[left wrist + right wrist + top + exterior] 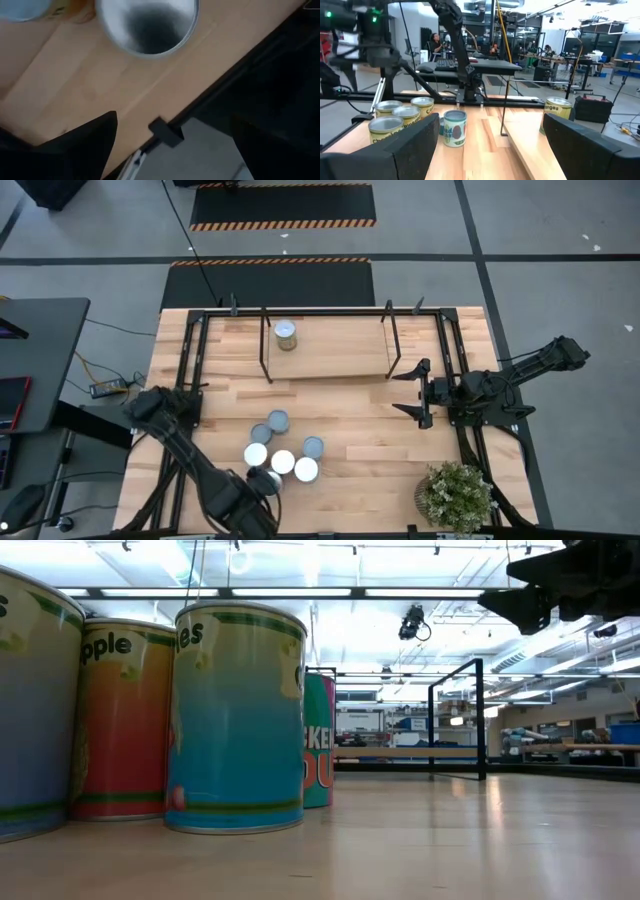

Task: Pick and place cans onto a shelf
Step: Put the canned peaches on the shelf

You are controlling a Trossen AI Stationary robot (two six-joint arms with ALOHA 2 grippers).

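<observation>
One can [286,333] already sits on the shelf [330,350] at the top middle, seven cans [283,461] wait at the bottom middle, and the left gripper [262,480], wide open and empty, hangs over them, probably needing to drop and squeeze one.

Left arm stretched along the table's left side toward the near edge, left gripper [262,483] pointing down, fingers [80,142] spread wide. Right arm reaching in from the right edge, held level, right gripper [413,392] open, holding nothing, fingers [415,142] parted.
</observation>
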